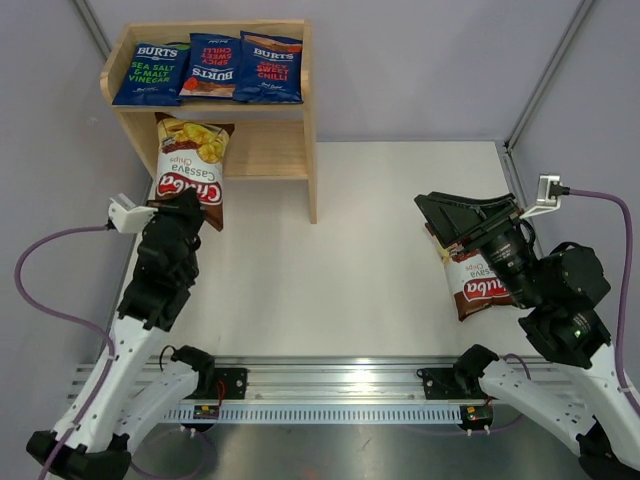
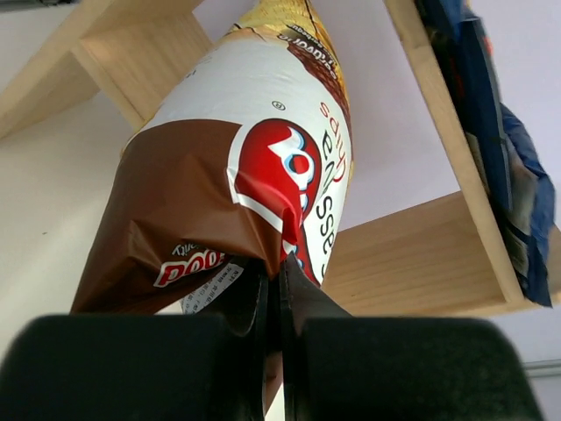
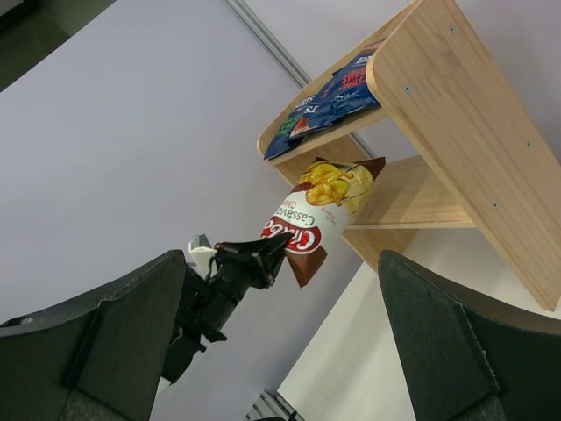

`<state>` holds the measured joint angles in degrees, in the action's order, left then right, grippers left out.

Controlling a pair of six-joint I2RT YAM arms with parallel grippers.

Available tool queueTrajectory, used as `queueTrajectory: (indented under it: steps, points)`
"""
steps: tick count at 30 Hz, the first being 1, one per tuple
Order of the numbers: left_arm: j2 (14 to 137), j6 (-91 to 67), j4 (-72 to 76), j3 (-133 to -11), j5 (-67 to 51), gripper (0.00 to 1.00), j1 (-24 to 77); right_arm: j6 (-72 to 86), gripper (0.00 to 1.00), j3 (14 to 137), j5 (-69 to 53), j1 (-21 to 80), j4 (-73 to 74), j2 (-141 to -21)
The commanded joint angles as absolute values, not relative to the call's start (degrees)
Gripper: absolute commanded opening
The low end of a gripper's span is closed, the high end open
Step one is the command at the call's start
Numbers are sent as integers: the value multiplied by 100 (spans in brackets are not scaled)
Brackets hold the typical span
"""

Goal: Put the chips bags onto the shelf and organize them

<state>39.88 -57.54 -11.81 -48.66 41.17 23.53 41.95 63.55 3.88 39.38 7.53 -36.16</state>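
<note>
Top view: from high at near edge, looking down on table (image 1: 350, 250). Left wrist: very close behind Chuba bag (image 2: 219, 132), facing into shelf (image 2: 412, 263). Right wrist: high, farther off, facing same bag and shelf.

This is a robotics lab cell: a white table (image 1: 350, 250) boxed in by plain pale panels (image 1: 430, 60) on metal struts (image 1: 545, 75). An aluminium rail (image 1: 340, 372) carries the left arm (image 1: 160, 270) and right arm (image 1: 560, 300), trailing purple cables (image 1: 600, 192) — with a small wooden shelf (image 1: 310, 150) of chips bags (image 1: 210, 70).
</note>
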Motion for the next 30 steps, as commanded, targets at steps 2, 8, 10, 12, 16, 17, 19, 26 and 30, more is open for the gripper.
queueTrajectory:
  steps: [2, 8, 10, 12, 16, 17, 19, 26, 30]
  points:
    - [4666, -6125, -53, -5308, 2401, 0, 1409, 4061, 99, 6425, 457, 3973, 633, -3472]
    - [5246, -6836, 571, -5142, 1056, 0, 90, 3911, 100, 6293, 518, 3973, 729, -3252]
    - [5361, -6864, 833, -5037, 879, 0, 0, 3859, 100, 6241, 562, 3973, 721, -3191]
    - [5422, -6838, 1159, -4949, 800, 0, 9, 3806, 99, 6205, 606, 3973, 712, -3138]
    - [5861, -6916, 1466, -5019, 598, 1, -228, 3788, 99, 6144, 633, 3973, 703, -3085]
    - [5932, -7004, 1572, -4992, 545, 1, -246, 3779, 99, 6126, 633, 3973, 703, -3068]
    - [6090, -7075, 1687, -4948, 615, 2, -272, 3788, 99, 6082, 633, 3964, 703, -3024]
    - [6582, -6917, 1828, -5291, 738, 4, -413, 3727, 99, 5933, 703, 3973, 712, -2936]
    - [6653, -6777, 1784, -5282, 914, 7, -466, 3674, 99, 5828, 747, 3973, 703, -2979]
